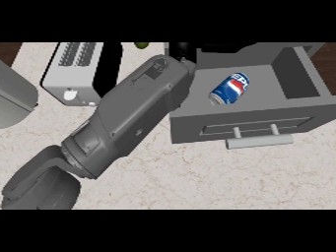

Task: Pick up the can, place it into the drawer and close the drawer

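Observation:
The blue, red and white can (pixel 229 89) lies on its side inside the open grey drawer (pixel 301 74), near the drawer's left wall. The drawer's front panel carries a pale bar handle (pixel 259 141) facing me. My left forearm runs from the lower left up to the drawer's back left corner. Only a black part of my left hand (pixel 181 49) shows there, above and left of the can and apart from it. A grey rounded thing stands at the far left edge; my right hand is out of sight.
A white toaster (pixel 71 72) stands at the back left on the marble counter (pixel 221 177). A small green thing (pixel 141 45) peeks out at the back edge. The drawer juts out over the counter's right side.

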